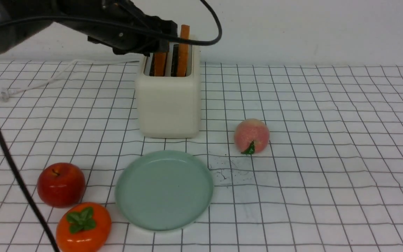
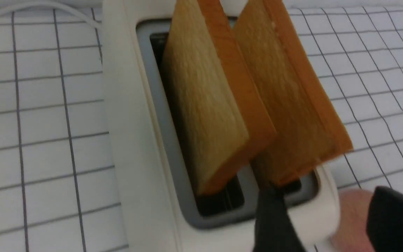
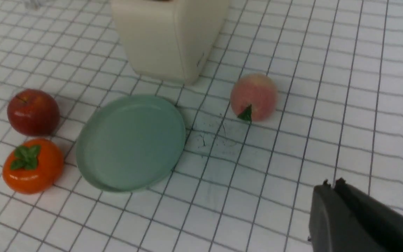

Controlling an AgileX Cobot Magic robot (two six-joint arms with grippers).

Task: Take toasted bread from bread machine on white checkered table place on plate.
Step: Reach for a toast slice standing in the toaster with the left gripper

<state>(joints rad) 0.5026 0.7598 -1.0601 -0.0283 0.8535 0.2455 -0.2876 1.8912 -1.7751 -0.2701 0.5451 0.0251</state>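
Broadly, the white checkered table (image 1: 327, 122) is carrying the bread machine (image 1: 168, 105), the plate (image 1: 164, 190) lying just in front. The toasted bread (image 2: 205, 105) is standing upright in the machine. The left gripper (image 2: 324, 197) is hovering spread at the bread's edge; the right gripper (image 3: 331, 183) is hanging pressed together.

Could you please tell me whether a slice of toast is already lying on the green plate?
No, the plate holds nothing, and the toasted bread stands in the bread machine.
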